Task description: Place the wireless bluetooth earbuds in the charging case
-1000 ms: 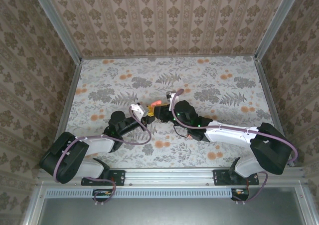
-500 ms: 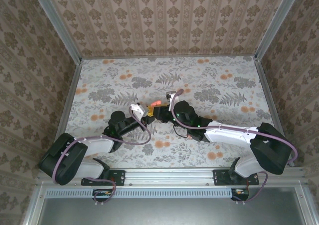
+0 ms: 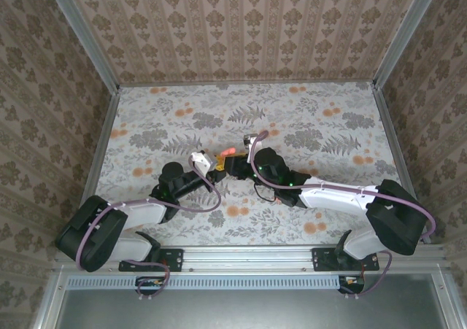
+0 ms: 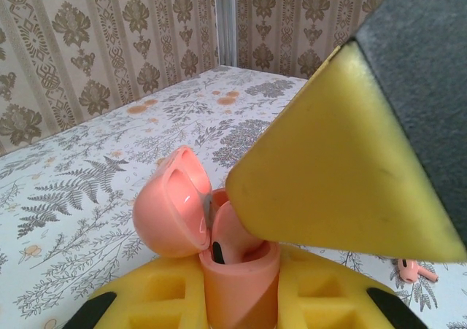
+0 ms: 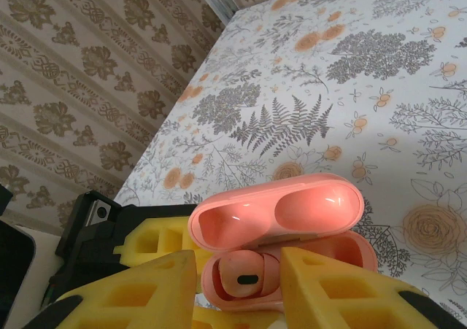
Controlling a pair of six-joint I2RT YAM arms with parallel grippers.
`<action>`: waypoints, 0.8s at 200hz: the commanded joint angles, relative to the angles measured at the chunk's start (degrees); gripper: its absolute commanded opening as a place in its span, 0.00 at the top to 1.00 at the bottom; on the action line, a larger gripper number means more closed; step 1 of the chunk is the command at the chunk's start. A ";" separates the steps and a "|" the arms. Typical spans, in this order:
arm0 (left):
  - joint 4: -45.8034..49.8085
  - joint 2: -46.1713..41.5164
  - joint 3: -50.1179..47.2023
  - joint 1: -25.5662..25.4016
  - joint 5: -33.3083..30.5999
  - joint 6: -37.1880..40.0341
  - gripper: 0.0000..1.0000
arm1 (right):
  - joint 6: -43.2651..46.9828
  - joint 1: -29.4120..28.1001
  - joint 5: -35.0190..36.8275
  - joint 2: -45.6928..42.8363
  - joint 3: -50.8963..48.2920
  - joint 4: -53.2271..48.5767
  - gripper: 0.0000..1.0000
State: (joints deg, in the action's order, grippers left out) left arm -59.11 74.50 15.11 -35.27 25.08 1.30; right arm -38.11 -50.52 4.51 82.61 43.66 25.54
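The left jaws, padded in yellow foam, are clamped on the base of the smooth coral charging case (image 4: 241, 292). The case stands upright with its glossy hinged lid (image 4: 169, 206) open. The right jaws stand apart, flanking one coral earbud (image 5: 241, 278) seated in the case. A second coral earbud (image 4: 416, 271) lies nearby on the floral-print desk (image 3: 306, 125). Open desk surrounds both arms out to the patterned walls (image 3: 248, 30).
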 commanded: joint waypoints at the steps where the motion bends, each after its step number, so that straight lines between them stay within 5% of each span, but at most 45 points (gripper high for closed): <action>1: -3.61 -1.77 2.19 -0.33 0.01 -0.79 0.91 | -0.39 -0.30 1.30 -0.61 0.55 -3.16 0.62; 123: -3.39 -1.82 2.02 -0.33 1.38 -1.30 0.91 | 5.44 -0.09 2.45 -12.72 2.82 -10.10 0.49; 160: -3.43 -2.42 2.09 -0.33 5.11 -0.71 0.92 | 13.88 2.85 -5.36 -15.73 3.10 -14.97 0.47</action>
State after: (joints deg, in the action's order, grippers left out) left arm -60.05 73.73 15.53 -35.27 26.52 1.08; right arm -31.68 -49.56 4.21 69.04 45.06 15.55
